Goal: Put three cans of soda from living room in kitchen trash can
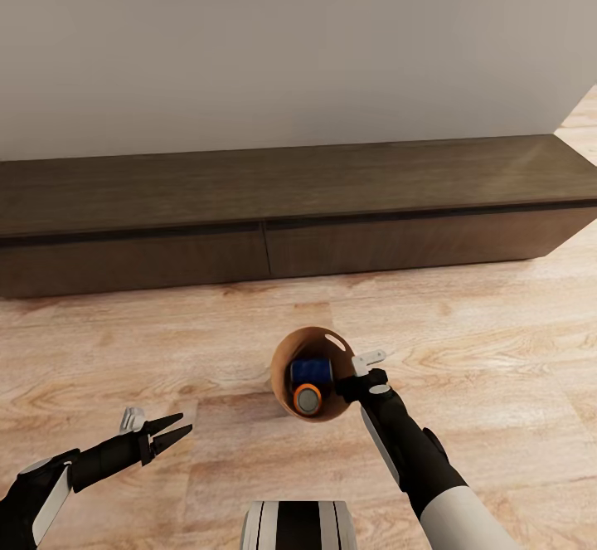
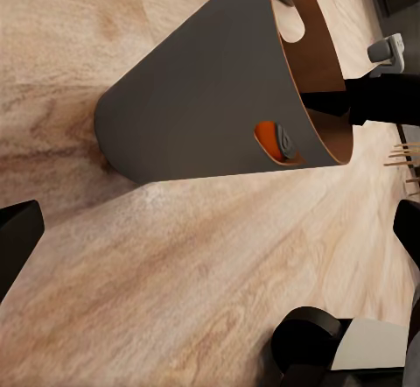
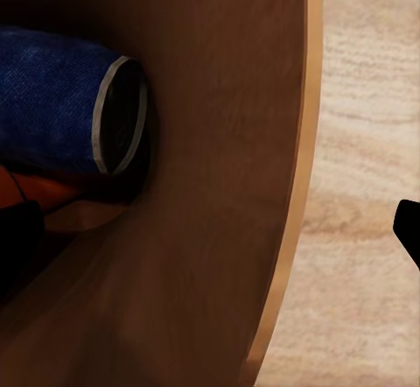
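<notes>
- bin (image 1: pixel 286 363) is in the living room, on the wood floor (image 1: pixel 497 351) in front of the long dark cabinet (image 1: pixel 290 201), not in the kitchen. it stands upright, mouth facing up
- blue can (image 1: pixel 310 370) and an orange can (image 1: pixel 308 399) lie inside the bin, orange one at 6 o'clock of the blue. third can not made out, maybe under them, cannot tell
- right gripper (image 1: pixel 365 372) is at the bin rim at about 3 o'clock. right wrist view shows the rim (image 3: pixel 297 186) running between the jaws, one dark tip inside by the cans, one outside over the floor. jaws look spread astride the wall, whether they pinch it cannot tell
- left gripper (image 1: pixel 170 432) hovers low over the floor at 9 o'clock of the bin, well apart from it, jaws spread, nothing in them
- right arm reaches forward and down from the shoulder, forearm roughly straight toward the bin, wrist at the rim
- left arm is stretched low, jaws pointing toward the bin side. left wrist view shows the grey outer wall (image 2: pixel 201 98) and orange can (image 2: pixel 271 139) through the hand-hole
- risk: one-sided rim grip, so the bin could swing or tilt when lifted and cans roll out the open mouth
- risk: thin wall could slip from the jaws on the drive to the kitchen, loose cans shifting the load
- risk: base bumping the cabinet when turning, it's near
</notes>
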### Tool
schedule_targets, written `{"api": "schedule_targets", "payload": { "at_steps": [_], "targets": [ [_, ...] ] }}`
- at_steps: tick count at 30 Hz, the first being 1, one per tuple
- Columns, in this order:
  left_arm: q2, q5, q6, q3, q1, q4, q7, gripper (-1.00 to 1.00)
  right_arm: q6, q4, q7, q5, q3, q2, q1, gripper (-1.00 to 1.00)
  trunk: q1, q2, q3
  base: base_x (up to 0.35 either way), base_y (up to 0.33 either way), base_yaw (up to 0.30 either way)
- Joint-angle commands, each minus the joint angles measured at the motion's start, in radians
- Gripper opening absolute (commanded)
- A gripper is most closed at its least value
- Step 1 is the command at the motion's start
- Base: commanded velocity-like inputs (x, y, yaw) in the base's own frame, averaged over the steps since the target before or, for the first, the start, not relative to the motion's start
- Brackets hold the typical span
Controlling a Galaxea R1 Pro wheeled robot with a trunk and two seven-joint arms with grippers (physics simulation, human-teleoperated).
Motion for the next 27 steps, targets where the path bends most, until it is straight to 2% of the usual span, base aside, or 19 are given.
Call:
{"api": "schedule_targets", "payload": {
  "at_steps": [1,12,23,27],
  "targets": [
    [0.0,0.0,0.0,0.0,0.0,0.0,0.0,1.0,-0.001,0.05,0.0,-0.006,0.0,0.0,0.001,1.0,0.0,0.0,0.0,0.0,0.0,0.0],
    [0.0,0.0,0.0,0.0,0.0,0.0,0.0,1.0,-0.002,0.05,0.0,-0.006,0.0,0.0,0.001,1.0,0.0,0.0,0.0,0.0,0.0,0.0],
    [0.0,0.0,0.0,-0.002,0.0,-0.001,0.0,1.0,-0.002,0.05,0.0,-0.006,0.0,0.0,0.001,1.0,-0.042,0.077,0.034,0.0,0.0,0.0],
    [0.0,0.0,0.0,-0.001,0.0,-0.001,0.0,1.0,-0.002,0.05,0.0,-0.006,0.0,0.0,0.001,1.0,-0.042,0.077,0.034,0.0,0.0,0.0]
  ]
}}
